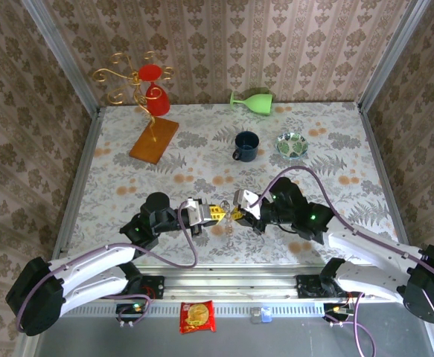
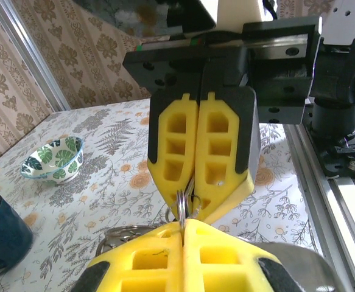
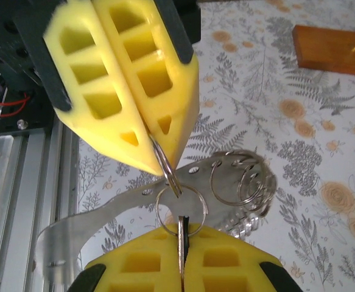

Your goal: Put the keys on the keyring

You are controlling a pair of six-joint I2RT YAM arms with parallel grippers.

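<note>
My two grippers meet tip to tip over the near middle of the table. My left gripper (image 1: 218, 214) (image 2: 183, 226) is shut on the keyring (image 2: 181, 207) (image 3: 165, 167), a thin silver ring seen edge-on between its yellow fingertips. Facing it, my right gripper (image 1: 239, 214) (image 3: 182, 238) is shut on a small key (image 3: 181, 224), silver with a black part, also edge-on. A second small silver ring (image 3: 206, 207) passes through that key and crosses the keyring just above my right fingertips. Whether the two rings are linked I cannot tell.
Under the grippers hangs a flat silver metal strip (image 3: 98, 213) with holes, carrying several loose rings (image 3: 244, 182). A blue mug (image 1: 246, 145), a leaf-patterned bowl (image 1: 292, 144) and a tipped green cup (image 1: 251, 100) stand farther back. A gold wire stand on a wooden base (image 1: 154, 140) is at the back left.
</note>
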